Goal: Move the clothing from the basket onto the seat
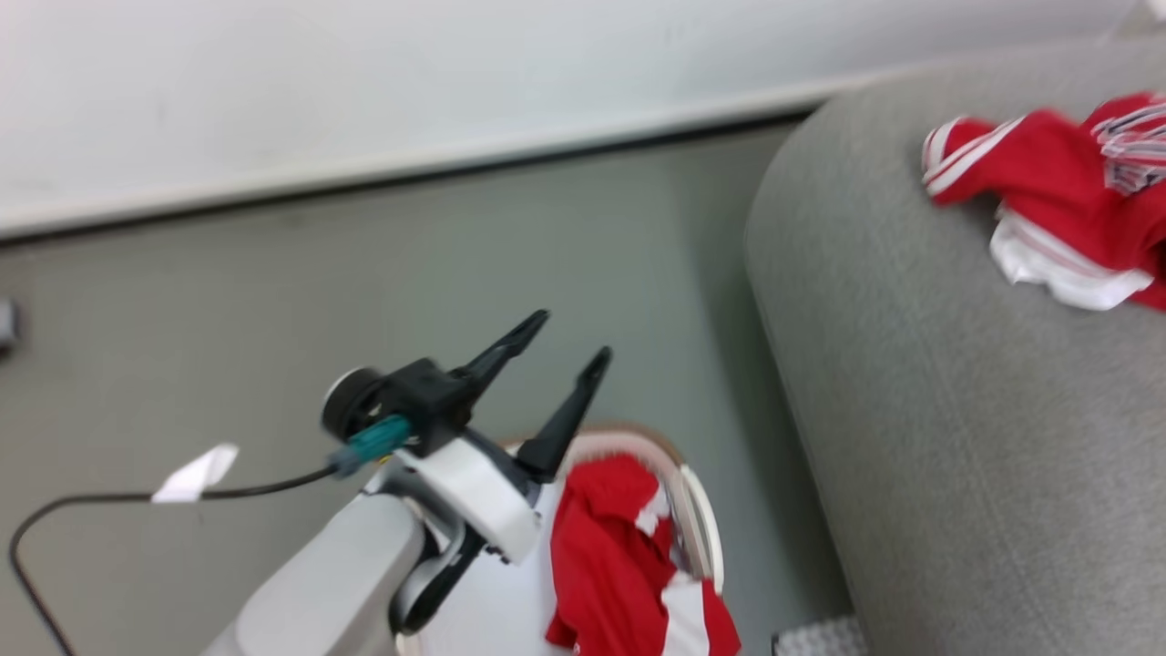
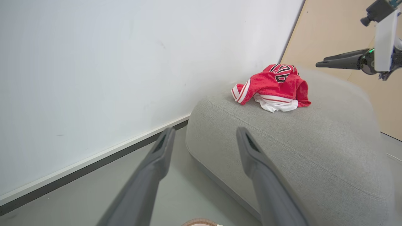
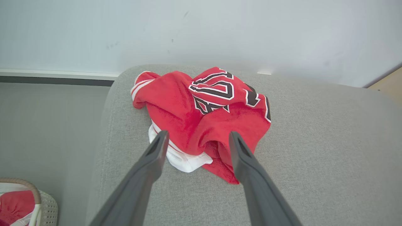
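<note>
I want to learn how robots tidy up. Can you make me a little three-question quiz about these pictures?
1. True or false: the red clothing lies on the grey seat.
2. Pick one: where is more clothing waiting? A) in the basket B) on a shelf C) in a box
3. Fill the gap: above the pile, the right gripper has its fingers ____ (open or shut).

Key: 1 true; 2 A; 3 open.
</note>
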{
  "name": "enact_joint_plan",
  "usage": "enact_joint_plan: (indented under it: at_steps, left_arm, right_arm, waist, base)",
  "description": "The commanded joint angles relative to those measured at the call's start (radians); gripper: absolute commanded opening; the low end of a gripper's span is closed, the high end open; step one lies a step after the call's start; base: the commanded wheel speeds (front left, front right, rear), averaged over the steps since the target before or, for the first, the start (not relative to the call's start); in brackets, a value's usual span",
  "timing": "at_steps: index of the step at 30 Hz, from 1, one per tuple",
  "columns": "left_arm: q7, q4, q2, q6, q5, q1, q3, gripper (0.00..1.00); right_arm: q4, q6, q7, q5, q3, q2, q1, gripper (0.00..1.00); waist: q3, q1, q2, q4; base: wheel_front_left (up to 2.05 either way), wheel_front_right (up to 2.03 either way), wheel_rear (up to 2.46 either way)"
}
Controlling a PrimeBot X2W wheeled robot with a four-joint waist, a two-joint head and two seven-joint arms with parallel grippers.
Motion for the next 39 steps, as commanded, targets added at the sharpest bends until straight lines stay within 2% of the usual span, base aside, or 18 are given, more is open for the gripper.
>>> enact_joint_plan:
  at_steps: [1,7,12,16,21,28,34,39]
  left_arm:
    - [-0.009,0.002,0.007,0.011,-0.016,0.031,0.016,1.0]
    - [-0.024,-0.004,0.033,0.067,-0.053,0.104,0.114,1.0]
    - [-0.024,-0.023,0.046,0.113,-0.05,0.195,0.202,1.0]
    - [-0.025,-0.048,0.047,0.135,-0.03,0.278,0.276,1.0]
    - [-0.025,-0.094,0.021,0.163,0.032,0.374,0.381,1.0]
    - [-0.025,-0.133,-0.044,0.139,0.112,0.494,0.545,1.0]
    - [-0.025,-0.137,-0.123,0.098,0.176,0.579,0.687,1.0]
    - [-0.025,-0.125,-0.185,0.044,0.232,0.619,0.76,1.0]
  right_arm:
    - [-0.046,-0.002,-0.019,0.026,0.011,-0.014,0.041,1.0]
    - [-0.283,-0.002,-0.125,0.067,0.022,-0.051,0.165,1.0]
    - [-0.413,-0.002,-0.189,0.063,-0.018,-0.018,0.3,1.0]
    - [-0.486,-0.002,-0.255,0.021,-0.079,0.033,0.41,1.0]
    - [-0.543,-0.002,-0.367,-0.066,-0.187,0.144,0.562,1.0]
    - [-0.592,-0.002,-0.481,-0.168,-0.233,0.291,0.734,1.0]
    - [-0.628,-0.002,-0.498,-0.235,-0.264,0.39,0.809,1.0]
    - [-0.658,-0.002,-0.498,-0.265,-0.277,0.44,0.832,1.0]
  waist:
    - [-0.104,0.0002,0.0,0.008]
    - [-0.2,0.0002,0.0,0.039]
    - [-0.264,0.0002,0.0,0.069]
    - [-0.291,0.0002,0.0,0.092]
    - [-0.307,0.0002,0.0,0.128]
    - [-0.31,0.0002,0.0,0.153]
    - [-0.306,0.0002,0.0,0.15]
    - [-0.3,0.0002,0.0,0.139]
  base:
    - [0.0,0.0,0.0]
    - [0.0,0.0,0.0]
    - [0.0,0.0,0.0]
    - [0.0,0.0,0.0]
    - [0.0,0.0,0.0]
    - [0.0,0.0,0.0]
    - [0.0,0.0,0.0]
    - [0.0,0.0,0.0]
